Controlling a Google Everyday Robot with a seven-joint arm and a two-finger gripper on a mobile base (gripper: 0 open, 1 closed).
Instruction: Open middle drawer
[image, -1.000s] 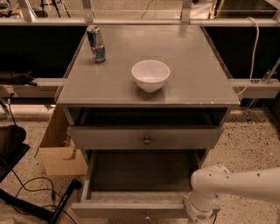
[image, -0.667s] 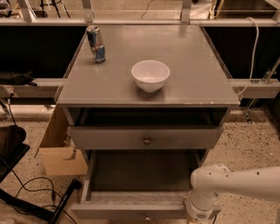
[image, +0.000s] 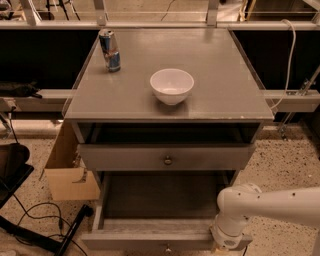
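The middle drawer (image: 160, 239) is pulled far out at the bottom of the view. Its low grey front has a small knob (image: 167, 247) at the frame's lower edge, and its shallow grey tray (image: 160, 197) lies open. My white arm (image: 265, 202) reaches in from the right. My gripper (image: 227, 246) hangs down at the right end of the drawer's front, cut off by the frame's lower edge. Above it, another grey drawer (image: 125, 157) with a brass knob (image: 168, 160) stands slightly out.
A white bowl (image: 171, 85) and a drink can (image: 110, 50) stand on the grey cabinet top (image: 225, 75). A cardboard box (image: 67, 172) sits on the floor at the cabinet's left. Black cables (image: 35, 235) lie at lower left. A rail (image: 292, 100) runs behind.
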